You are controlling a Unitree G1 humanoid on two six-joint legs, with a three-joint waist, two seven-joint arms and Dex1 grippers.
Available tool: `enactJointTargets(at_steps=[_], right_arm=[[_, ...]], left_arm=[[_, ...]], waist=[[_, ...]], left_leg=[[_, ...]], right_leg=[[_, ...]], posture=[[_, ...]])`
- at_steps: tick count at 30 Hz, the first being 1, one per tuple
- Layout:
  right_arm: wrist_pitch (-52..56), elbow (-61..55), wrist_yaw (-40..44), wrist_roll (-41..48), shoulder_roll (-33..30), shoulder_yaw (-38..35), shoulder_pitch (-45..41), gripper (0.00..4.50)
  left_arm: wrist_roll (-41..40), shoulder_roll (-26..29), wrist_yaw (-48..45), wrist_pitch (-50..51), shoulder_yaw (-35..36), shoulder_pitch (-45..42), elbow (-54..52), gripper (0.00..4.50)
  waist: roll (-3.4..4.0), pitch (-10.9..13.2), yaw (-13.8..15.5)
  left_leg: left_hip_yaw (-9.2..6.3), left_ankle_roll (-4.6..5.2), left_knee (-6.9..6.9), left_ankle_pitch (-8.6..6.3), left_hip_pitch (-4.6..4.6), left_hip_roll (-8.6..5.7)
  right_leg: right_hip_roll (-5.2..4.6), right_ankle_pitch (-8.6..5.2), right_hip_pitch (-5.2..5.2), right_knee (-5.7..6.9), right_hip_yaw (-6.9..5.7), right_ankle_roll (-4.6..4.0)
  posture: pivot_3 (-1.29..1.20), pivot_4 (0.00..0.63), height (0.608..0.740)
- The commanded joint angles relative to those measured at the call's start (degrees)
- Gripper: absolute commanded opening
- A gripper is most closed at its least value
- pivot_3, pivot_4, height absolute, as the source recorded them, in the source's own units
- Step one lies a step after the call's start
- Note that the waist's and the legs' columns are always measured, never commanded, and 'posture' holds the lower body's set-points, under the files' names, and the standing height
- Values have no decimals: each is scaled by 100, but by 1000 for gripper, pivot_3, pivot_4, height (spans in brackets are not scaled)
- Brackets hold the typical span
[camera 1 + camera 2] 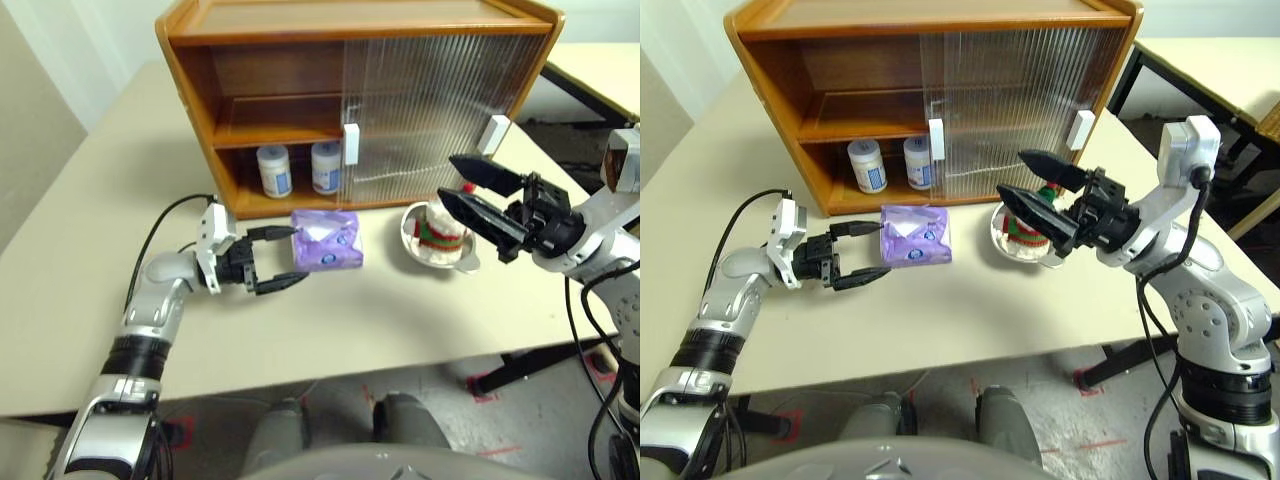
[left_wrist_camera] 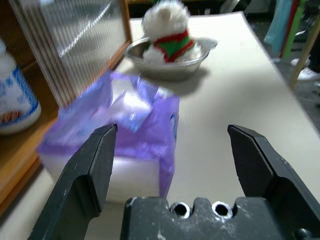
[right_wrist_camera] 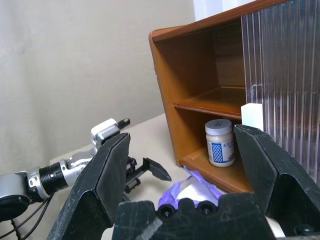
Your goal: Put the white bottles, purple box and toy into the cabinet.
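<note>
The cabinet (image 1: 190, 60) stands at the back of the table with its left half open. Two white bottles (image 1: 273, 170) (image 1: 325, 166) stand side by side on its lower shelf. The purple box (image 1: 326, 240) lies on the table in front of the opening. My left gripper (image 1: 280, 258) is open and level, and points at the box's left side. Its fingertips (image 1: 285, 283) are just short of the box. The toy (image 1: 440, 228) sits in a metal bowl to the right. My right gripper (image 1: 465, 190) hangs open above the toy and holds nothing.
The metal bowl (image 1: 470, 262) rests in front of the ribbed sliding door (image 1: 440, 110), which covers the cabinet's right half. White handles (image 1: 351, 143) stick out from the doors. The table's front edge (image 1: 330, 375) is near me. Another table (image 1: 600, 70) stands at the far right.
</note>
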Motion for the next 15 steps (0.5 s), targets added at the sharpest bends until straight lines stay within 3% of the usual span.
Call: enactJointTargets(at_steps=[1,15], right_arm=[[57,-39,-38,23,-56,14,-40,4500],[62,-162,-105,61,-99,-74,62,4500]], left_arm=[[198,-141,-115,-350,-141,-255,509,4490],[705,-465,-145,-1148,-263,-1023,2181,4490]], waist=[[0,0,3],[0,0,-22]], left_leg=[[0,0,0,0,0,0],[1,0,0,0,-1,-1]], right_leg=[[0,0,0,0,0,1],[6,-2,1,0,-1,13]], posture=[[-122,0,740],[-150,0,740]])
